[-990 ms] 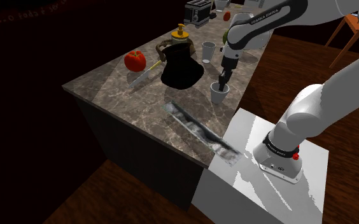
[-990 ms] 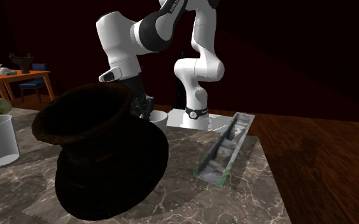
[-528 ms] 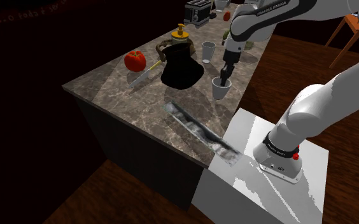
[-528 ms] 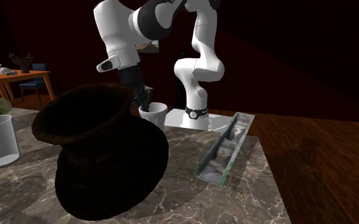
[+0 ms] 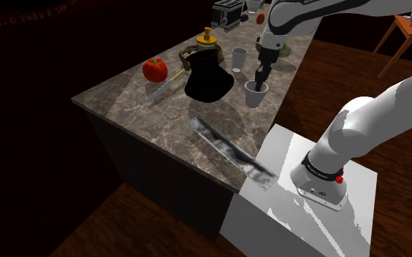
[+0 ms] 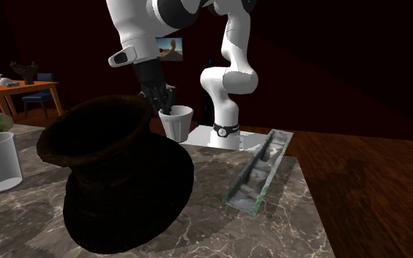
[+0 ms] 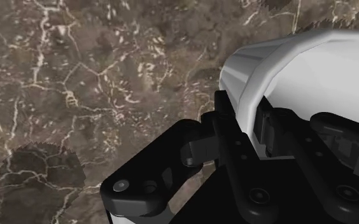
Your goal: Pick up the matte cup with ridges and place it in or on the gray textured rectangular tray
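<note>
gripper point(image 5: 260, 76) points down, jaws at rim of white cup point(image 5: 255, 95) | white cup near dark pot point(image 5: 208, 77), on the view's right of it | gray tray point(image 5: 229, 151) long and narrow, diagonal on marble surface point(image 5: 135, 102), one end by stand point(image 5: 307, 208), well apart from white cup | red fruit point(image 5: 154, 69) and second cup point(image 5: 239, 57) farther back

No words can be made out for certain. In the shoulder view, at about ten o'clock, a faint row of reddish letters point(image 5: 29, 14) crosses the dark background, too dim to read. The dark band point(image 5: 316, 171) around the arm's foot carries tiny white marks, too small to read.
</note>
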